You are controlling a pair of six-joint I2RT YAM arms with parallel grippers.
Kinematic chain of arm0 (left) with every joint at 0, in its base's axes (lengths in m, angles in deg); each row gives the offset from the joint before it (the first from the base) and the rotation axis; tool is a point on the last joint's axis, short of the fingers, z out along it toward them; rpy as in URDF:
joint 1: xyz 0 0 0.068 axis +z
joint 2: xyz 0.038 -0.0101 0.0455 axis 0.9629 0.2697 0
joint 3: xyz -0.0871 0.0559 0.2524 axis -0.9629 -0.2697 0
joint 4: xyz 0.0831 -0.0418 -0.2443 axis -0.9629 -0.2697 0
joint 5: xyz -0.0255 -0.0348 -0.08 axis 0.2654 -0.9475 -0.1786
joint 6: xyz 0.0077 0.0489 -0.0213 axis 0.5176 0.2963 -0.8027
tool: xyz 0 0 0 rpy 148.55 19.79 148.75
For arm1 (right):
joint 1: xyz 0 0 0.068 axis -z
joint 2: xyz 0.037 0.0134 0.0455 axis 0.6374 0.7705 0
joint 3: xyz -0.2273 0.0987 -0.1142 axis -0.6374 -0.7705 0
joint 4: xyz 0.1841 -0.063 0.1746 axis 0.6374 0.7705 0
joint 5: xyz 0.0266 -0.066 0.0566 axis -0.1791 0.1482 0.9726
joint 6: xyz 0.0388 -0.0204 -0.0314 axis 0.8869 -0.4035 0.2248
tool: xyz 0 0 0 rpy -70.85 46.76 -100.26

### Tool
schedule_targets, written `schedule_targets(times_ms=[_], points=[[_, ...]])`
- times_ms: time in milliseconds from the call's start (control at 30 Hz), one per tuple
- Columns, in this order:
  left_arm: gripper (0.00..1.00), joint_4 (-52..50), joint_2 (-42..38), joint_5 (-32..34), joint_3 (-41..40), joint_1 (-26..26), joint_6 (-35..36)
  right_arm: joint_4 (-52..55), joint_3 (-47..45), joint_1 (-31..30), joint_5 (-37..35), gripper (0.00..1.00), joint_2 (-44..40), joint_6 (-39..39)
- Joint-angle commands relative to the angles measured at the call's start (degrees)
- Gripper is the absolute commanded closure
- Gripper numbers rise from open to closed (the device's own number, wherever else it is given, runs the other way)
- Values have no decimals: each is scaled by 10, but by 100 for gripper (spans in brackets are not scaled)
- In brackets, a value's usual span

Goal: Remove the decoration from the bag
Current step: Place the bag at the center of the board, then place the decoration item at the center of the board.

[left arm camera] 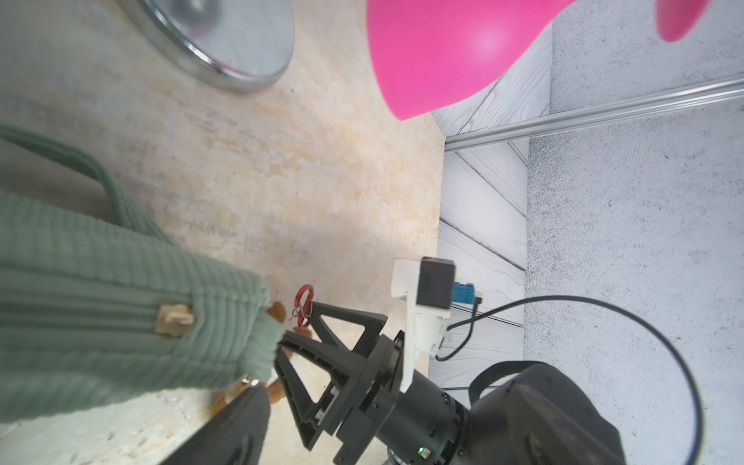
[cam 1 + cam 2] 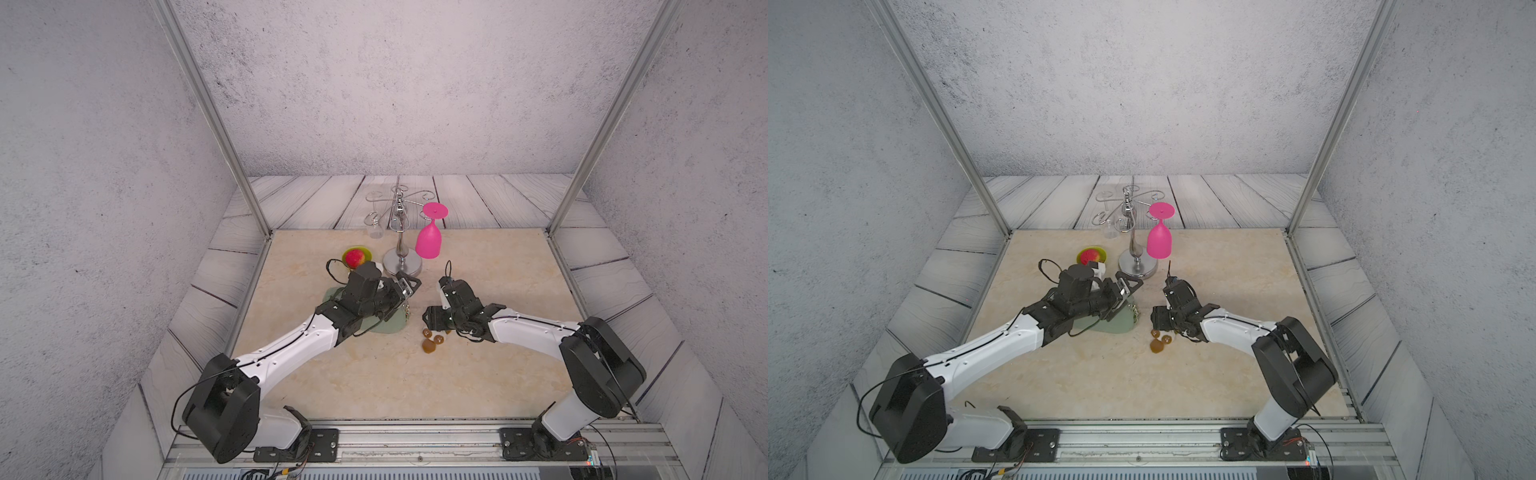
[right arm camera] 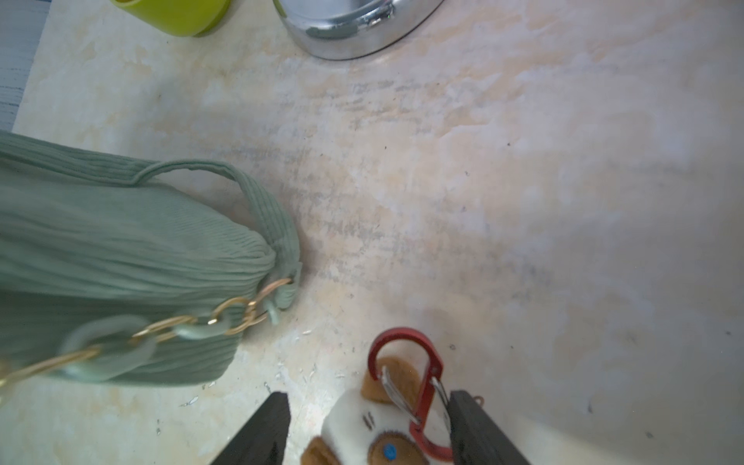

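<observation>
Locate small white-and-brown plush animal-head decoration (image 3: 354, 422) on beige marble bench (image 3: 523, 201), inside spread right claw (image 3: 368, 398), red clasp (image 3: 428, 386) pointing ahead, apart from ribbed sage-green fabric bag (image 3: 120, 249). Note left claw (image 2: 409, 291), also spread, above bag, farther away

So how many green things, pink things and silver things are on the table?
Green: 2, the bag and the bowl
Pink: 1, the upside-down glass
Silver: 1, the rack
Total: 4
</observation>
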Motion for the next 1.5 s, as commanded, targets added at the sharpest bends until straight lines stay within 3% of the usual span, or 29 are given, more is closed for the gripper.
schedule_targets(times_ms=[0, 433, 733, 1033, 1300, 1467], points=[[1, -88, -3, 2, 48, 16, 90, 10, -17, 7, 16, 30, -30, -26], [4, -269, 125, -73, 192, 37, 319, -28, -78, 21, 67, 27, -95, -50], [17, -263, 205, -118, 218, 36, 330, -79, -120, 27, 102, 27, -137, -66], [29, -249, 288, -152, 276, 25, 326, -87, -106, 29, 119, 27, -124, -66], [37, -245, 303, -168, 268, 16, 326, -88, -91, 29, 127, 27, -126, -65], [35, -243, 276, -143, 244, 20, 333, -79, -98, 31, 124, 27, -136, -68]])
